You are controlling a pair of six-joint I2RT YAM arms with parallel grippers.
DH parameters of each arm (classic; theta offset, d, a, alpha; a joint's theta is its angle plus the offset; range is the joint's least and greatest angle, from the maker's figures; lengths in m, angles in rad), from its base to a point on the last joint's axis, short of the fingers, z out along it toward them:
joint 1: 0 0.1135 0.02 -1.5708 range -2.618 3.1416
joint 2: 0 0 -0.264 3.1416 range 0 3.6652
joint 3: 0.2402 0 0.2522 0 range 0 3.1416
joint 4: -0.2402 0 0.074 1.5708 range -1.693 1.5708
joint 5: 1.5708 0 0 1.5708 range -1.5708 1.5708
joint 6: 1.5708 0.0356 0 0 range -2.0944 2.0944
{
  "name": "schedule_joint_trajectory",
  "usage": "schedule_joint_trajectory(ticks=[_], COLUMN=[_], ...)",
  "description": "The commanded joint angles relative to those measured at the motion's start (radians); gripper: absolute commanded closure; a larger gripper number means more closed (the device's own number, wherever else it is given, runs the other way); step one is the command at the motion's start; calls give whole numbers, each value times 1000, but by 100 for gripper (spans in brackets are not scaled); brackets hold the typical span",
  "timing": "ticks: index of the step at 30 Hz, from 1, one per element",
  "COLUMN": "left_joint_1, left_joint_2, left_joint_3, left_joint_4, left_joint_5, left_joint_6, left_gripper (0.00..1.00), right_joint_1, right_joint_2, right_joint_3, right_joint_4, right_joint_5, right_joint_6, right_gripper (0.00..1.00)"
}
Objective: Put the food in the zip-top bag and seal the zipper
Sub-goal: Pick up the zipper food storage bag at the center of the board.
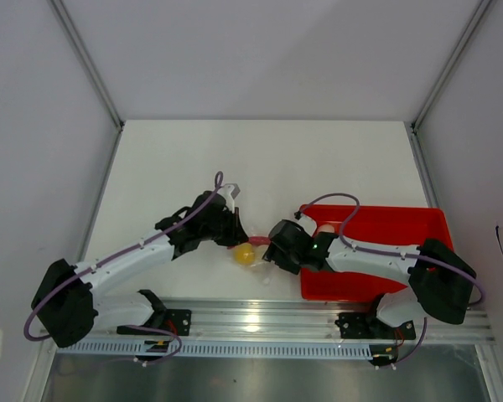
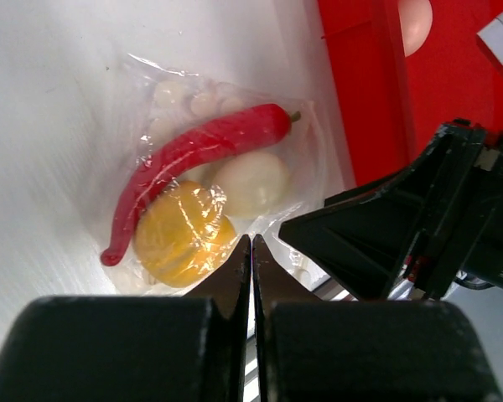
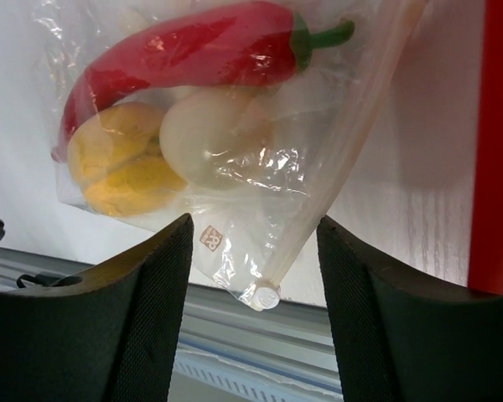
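**A:** What does the zip-top bag (image 3: 253, 248) look like?

**B:** Clear, crinkled film, lying flat, with glare across it. The food shows through it: a yellow-orange ball (image 3: 117, 163) touching a cream egg (image 3: 210, 138), and a few small whitish lumps (image 2: 203, 100) at the far end. A red chili pepper (image 3: 201, 46) with a green stem curves over them.

**A:** And the zipper (image 3: 344, 142)?

**B:** A narrow, pale pinkish strip along one edge, ending in a small rounded tab at the corner. I cannot tell whether it is pressed closed.

**A:** Where does the bag lie?

**B:** On the white table (image 1: 260, 159), near its front edge, between the two grippers and just beside the red tray (image 1: 402, 222).

**A:** The fingers?

**B:** The left gripper (image 2: 251, 249) has its fingers pressed together, with the tips at the bag's edge beside the yellow ball. I cannot tell whether any film is caught between them. The right gripper (image 3: 253, 224) has its fingers spread, with the zipper corner of the bag lying in the gap and neither pad visibly touching it.

**A:** Anything in the tray?

**B:** One pale, peach-cream rounded piece (image 2: 415, 21), only partly in view.
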Motion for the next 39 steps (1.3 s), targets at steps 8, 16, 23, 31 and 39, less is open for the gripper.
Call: schedule_joint_trajectory(ticks=[8,16,23,31,39], left_joint_1=[9,8,8,8,8], left_joint_2=[-109,-220,-334,-366,-291], left_joint_3=[-19,-33,-32,14,189], left_joint_4=[-12,-97,-206,-292,-387], left_joint_5=[26,30,15,41,63], left_joint_6=[-3,-3,16,59,112], left_gripper=[99,100,100,99,94], right_joint_1=[34,25,5,5,16], right_joint_2=[41,51,51,31,-28], right_joint_3=[-13,-13,3,12,70], right_joint_4=[75,133,198,242,238], right_joint_5=[34,94,140,166,163], right_joint_6=[3,-61,-168,-310,-540], right_gripper=[40,48,74,100,100])
